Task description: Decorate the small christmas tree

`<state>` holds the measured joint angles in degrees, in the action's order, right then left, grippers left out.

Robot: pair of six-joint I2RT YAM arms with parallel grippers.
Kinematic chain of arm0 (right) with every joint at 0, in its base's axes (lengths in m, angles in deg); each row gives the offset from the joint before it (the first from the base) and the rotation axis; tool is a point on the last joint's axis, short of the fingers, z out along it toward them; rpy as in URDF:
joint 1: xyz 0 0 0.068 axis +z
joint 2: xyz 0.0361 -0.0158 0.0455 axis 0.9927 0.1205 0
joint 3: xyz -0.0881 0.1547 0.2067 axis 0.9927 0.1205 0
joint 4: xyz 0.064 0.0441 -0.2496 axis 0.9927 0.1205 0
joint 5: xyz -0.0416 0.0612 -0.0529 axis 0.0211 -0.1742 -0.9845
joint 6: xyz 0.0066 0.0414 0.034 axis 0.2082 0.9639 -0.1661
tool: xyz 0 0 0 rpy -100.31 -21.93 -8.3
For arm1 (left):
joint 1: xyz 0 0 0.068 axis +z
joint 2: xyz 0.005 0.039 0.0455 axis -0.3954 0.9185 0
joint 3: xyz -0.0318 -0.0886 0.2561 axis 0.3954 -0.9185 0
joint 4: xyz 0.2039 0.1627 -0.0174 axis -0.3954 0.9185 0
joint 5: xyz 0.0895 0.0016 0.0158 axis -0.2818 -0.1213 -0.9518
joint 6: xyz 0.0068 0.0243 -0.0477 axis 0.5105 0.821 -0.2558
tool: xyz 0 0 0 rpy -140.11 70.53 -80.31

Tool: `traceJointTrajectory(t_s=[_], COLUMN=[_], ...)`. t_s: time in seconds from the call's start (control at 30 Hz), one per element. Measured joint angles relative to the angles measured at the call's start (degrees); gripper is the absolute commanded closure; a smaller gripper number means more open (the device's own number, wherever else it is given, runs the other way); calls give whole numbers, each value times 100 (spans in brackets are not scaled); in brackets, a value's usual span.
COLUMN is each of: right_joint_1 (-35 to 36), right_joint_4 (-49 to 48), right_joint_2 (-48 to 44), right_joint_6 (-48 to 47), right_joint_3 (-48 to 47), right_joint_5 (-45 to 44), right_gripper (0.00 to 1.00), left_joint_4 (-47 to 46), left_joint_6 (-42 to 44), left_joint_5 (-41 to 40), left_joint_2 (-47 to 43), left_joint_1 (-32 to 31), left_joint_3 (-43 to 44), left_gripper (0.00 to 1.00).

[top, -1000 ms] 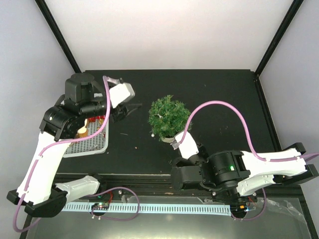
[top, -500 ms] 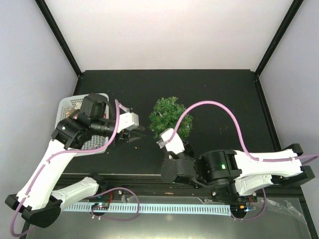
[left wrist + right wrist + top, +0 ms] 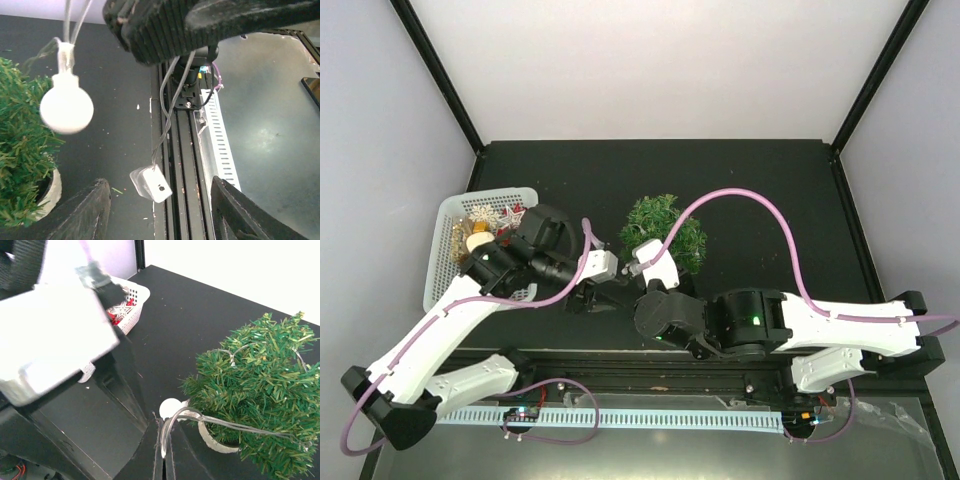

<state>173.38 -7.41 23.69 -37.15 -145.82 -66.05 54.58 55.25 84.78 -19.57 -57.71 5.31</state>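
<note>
The small christmas tree stands in its cream pot at the table's middle. It also shows in the right wrist view with a clear light-string wire draped through its branches. My right gripper is just left of the tree and shut on that wire, beside a white ball bulb. In the left wrist view the bulb and a small white box hang on the wire below the right gripper. My left gripper is open and empty under them.
A white basket with gold and red ornaments sits at the table's left; it also shows in the right wrist view. The black rail and slotted white strip run along the near table edge. The two grippers are close together.
My left arm has swung from the basket down and right, to below the right gripper. My right gripper has moved left and up beside the tree, holding the wire.
</note>
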Motion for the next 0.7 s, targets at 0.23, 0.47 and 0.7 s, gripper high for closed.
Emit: traceJointTrajectory(t_s=[0.23,0.47,0.7], right_joint_1=[-118,-184,-219], right_joint_4=[-212,-400,-542], right_joint_2=[96,92,26], right_joint_6=[-63,-79,-81], right_joint_3=[0,35,232], right_joint_5=[138,181,236], right_gripper=[99,99,99], left_joint_4=[-404,-564,-647], left_joint_6=[-31,-87,-83], left_joint_5=[199,468,732], left_joint_2=[452,752,778], left_joint_1=[-238,-284,-286], left_joint_3=[-72,-72,-146], left_gripper=[44,51,84])
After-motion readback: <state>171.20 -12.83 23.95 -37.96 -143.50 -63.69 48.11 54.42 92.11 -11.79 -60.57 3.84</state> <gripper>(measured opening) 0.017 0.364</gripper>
